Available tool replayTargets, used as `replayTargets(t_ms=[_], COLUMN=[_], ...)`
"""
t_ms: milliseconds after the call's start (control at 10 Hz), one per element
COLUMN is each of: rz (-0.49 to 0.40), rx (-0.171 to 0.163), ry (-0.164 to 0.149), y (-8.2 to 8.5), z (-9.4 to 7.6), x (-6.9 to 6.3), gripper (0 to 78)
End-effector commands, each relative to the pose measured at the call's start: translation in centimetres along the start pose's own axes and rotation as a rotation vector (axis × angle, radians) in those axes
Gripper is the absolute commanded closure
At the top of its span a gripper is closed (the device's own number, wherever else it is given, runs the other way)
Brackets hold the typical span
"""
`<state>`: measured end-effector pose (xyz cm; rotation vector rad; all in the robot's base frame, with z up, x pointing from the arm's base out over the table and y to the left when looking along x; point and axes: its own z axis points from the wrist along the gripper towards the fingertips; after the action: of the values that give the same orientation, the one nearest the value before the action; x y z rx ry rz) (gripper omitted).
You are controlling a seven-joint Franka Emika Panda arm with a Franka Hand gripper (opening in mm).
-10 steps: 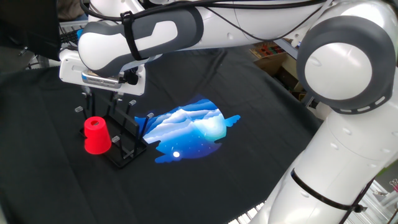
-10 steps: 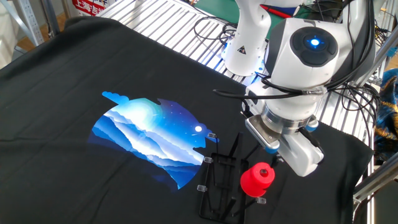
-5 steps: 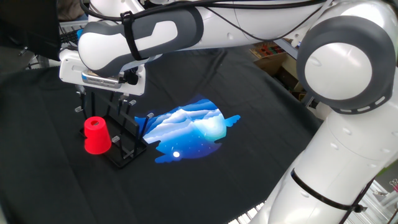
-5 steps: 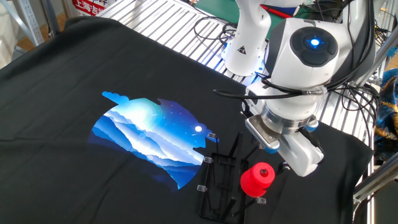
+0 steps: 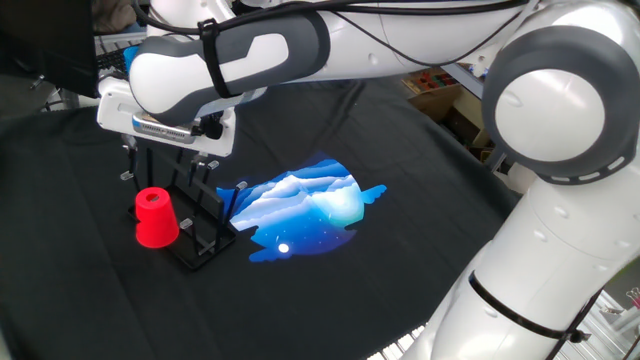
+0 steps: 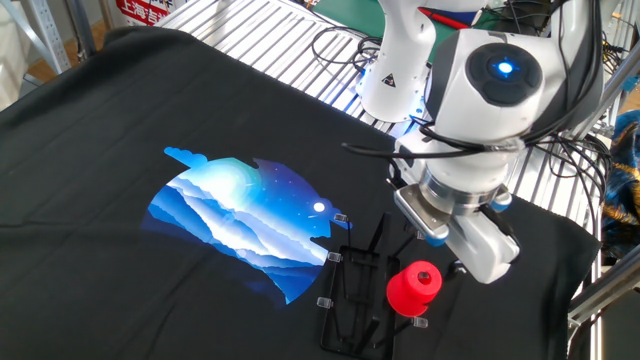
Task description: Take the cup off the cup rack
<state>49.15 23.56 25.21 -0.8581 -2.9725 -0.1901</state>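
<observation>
black cloth [image 5: 420,210], red cup [image 5: 155,216] upturned on rack [image 5: 205,235], gripper [image 5: 165,160] spread apart above

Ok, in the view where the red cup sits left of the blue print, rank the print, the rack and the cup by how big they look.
Largest to smallest, as they look:
1. blue print
2. rack, though its thin black wire blends into the black cloth, so its extent is approximate
3. red cup

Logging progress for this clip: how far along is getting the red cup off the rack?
Done: nothing visible; the red cup sits upside down at the black wire cup rack. In hand: the claw hangs above them, empty. Left: descend, grip, lift the cup away.
</observation>
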Motion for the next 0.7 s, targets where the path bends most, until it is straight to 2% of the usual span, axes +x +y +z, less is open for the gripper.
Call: replayTargets(t_ms=[100, 700], rz=[0.013, 0.031], rx=[-0.014, -0.024], ry=[-0.004, -0.023], y=[0.2, 1.5], z=[0.0, 1.7], x=[-0.1, 0.0], gripper=[0.2, 0.2])
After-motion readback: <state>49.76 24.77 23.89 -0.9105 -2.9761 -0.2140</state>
